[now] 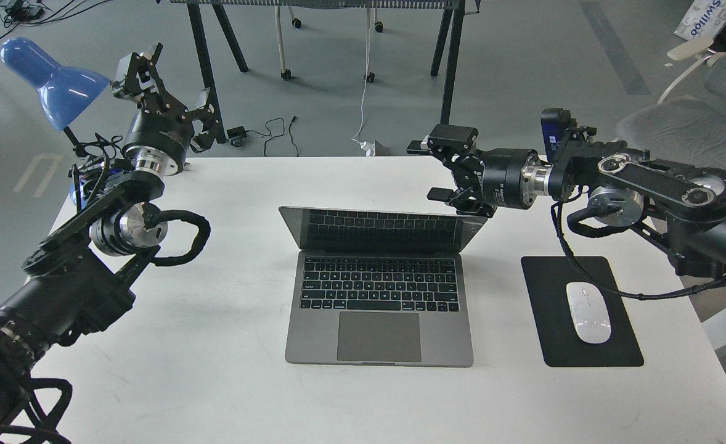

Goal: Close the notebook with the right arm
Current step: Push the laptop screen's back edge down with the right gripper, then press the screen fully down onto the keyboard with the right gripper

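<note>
The space-grey notebook (379, 302) lies in the middle of the white table (215, 382). Its lid (380, 229) stands about upright, and the screen reflects the keys. My right gripper (443, 172) is open, with its fingers spread. It reaches in from the right and sits at the lid's upper right corner, its lower finger (446, 195) just behind and above the lid's top edge. Whether it touches the lid I cannot tell. My left gripper (163, 80) is open and empty, raised at the table's back left, far from the notebook.
A black mouse pad (585, 311) with a white mouse (588, 312) lies right of the notebook, under my right arm. A blue desk lamp (52, 80) stands at the back left by my left arm. Table legs and cables are on the floor behind.
</note>
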